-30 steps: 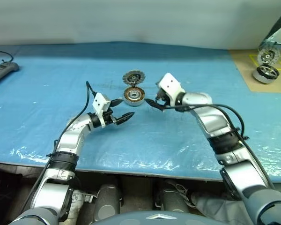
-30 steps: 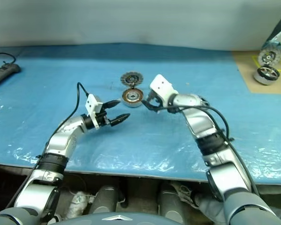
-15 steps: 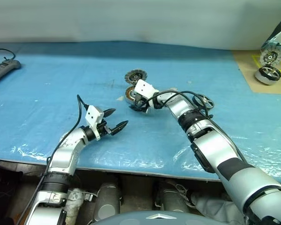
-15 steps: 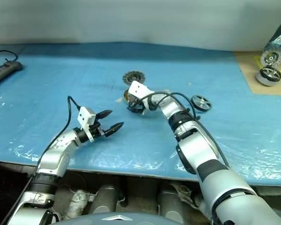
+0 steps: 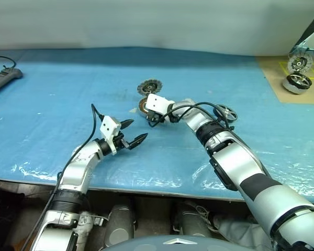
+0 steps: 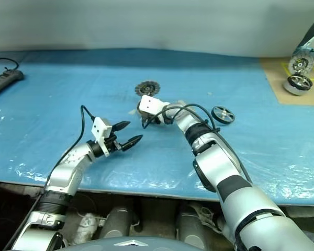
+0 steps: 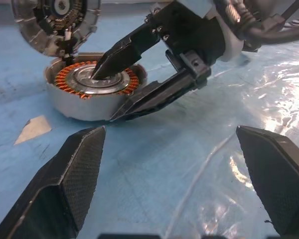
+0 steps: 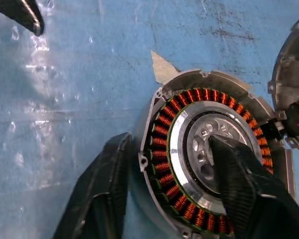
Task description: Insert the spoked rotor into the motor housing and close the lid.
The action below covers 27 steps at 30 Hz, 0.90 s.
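Right wrist view: we are seeing our right pincer (image 8: 169,191) straddling the wall of the motor housing (image 8: 189,149), one finger (image 8: 241,184) lying inside on the silver centre hub, the other (image 8: 102,194) outside against the shell; whether it is clamping yet we cannot tell. The housing is sitting on the blue tabletop (image 5: 52,99). The lid (image 5: 148,86) is standing open just behind it, hinged to its rim. The spoked rotor (image 6: 223,114) is resting flat to the right, apart from both. Our left pincer (image 5: 130,133) is hovering nearby with its fingers spread wide, carrying nothing. A power strip (image 5: 1,81) is lying at the far left.
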Motion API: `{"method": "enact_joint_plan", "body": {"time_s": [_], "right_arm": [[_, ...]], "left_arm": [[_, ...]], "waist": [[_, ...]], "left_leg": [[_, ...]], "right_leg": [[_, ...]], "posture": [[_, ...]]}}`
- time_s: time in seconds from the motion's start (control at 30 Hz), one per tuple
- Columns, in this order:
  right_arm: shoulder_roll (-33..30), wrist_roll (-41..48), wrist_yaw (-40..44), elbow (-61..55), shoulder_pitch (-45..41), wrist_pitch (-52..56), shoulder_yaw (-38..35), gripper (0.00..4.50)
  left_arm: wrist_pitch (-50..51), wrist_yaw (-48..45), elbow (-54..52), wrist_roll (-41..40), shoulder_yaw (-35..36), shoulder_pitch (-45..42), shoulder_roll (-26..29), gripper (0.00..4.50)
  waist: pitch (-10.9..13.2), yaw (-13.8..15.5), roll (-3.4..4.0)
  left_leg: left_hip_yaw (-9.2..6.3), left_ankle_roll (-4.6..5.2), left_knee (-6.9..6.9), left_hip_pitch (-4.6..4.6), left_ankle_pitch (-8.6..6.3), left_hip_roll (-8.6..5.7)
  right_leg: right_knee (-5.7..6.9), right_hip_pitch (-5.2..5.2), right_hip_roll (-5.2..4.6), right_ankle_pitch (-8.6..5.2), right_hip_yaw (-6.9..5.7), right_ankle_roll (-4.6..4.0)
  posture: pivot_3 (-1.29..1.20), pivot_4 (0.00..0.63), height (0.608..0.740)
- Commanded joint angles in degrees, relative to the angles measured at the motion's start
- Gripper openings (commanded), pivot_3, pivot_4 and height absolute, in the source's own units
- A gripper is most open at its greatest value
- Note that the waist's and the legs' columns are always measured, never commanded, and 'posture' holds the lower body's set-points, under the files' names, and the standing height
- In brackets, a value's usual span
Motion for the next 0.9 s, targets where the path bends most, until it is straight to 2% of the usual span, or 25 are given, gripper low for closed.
{"method": "enact_joint_plan", "body": {"time_s": [0.03,0.17,0.27,0.4,0.57,0.7,0.9], "right_arm": [[-0.27,-2.62,1.65,-0.31,1.55,2.75,1.95,2.21],[-3.59,-0.39,7.63,-10.15,3.99,6.25,0.35,2.21],[-8.1,2.16,13.49,-25.83,9.44,13.64,-1.45,2.21],[-15.23,5.95,19.69,-52.23,20.13,30.7,-4.53,2.21],[-18.63,11.93,20.54,-73.59,27.44,56.88,-8.76,2.21],[-21.06,12.38,17.8,-80.61,30.01,62.52,-6.8,2.21],[-20.15,9.51,6.64,-78.04,31.96,64.73,-5.2,2.21]], "left_arm": [[-0.94,-0.42,-0.38,0.23,-0.84,-0.95,-0.55,4.5],[-0.77,-1.02,-0.33,0.03,-1.61,-1.5,-0.88,4.5],[-0.75,-1.01,-0.04,-0.03,-1.68,-1.73,-0.89,4.5],[-0.39,-1.85,-0.01,-0.21,-2.15,-1.69,-0.74,4.5],[0.16,-2.47,0.93,-0.48,-2.28,-2.58,-0.97,4.5],[0.26,-3.72,1.88,-0.11,-3.24,-3.53,-1.18,4.5],[0.22,-4.45,3.31,0.12,-3.86,-5.42,-2.03,4.5]], "waist": [[0.0,-0.03,0.0],[0.01,0.36,0.0],[0.01,1.25,0.0],[0.02,2.14,-0.03],[0.03,1.98,-0.03],[0.03,1.69,-0.03],[0.03,1.74,-0.03]], "left_leg": [[0.01,0.0,-0.01,0.04,0.0,0.0],[0.02,-0.01,-0.04,0.08,0.0,-0.01],[0.02,0.01,-0.06,-0.03,0.0,-0.03],[0.02,0.14,-0.05,-0.21,-0.07,-0.07],[0.01,0.08,-0.19,-0.18,-0.03,-0.05],[0.01,-0.12,-0.34,0.07,0.09,-0.04],[0.01,-0.46,-0.71,0.22,0.29,-0.14]], "right_leg": [[0.01,0.01,0.0,0.0,0.02,0.0],[0.01,0.05,0.0,0.0,0.03,0.0],[-0.08,0.02,0.0,0.0,0.02,0.0],[-0.15,-0.05,-0.01,0.01,0.0,0.01],[-0.21,-0.14,0.01,0.0,0.0,0.02],[-0.15,-0.08,0.03,0.0,0.07,0.03],[-0.26,-0.09,0.03,-0.02,0.12,0.04]], "posture": [[0.0,0.15,0.74],[0.0,0.15,0.74],[0.0,0.15,0.74],[0.0,0.15,0.74],[0.0,0.15,0.74],[0.0,0.15,0.74],[0.0,0.15,0.74]]}}
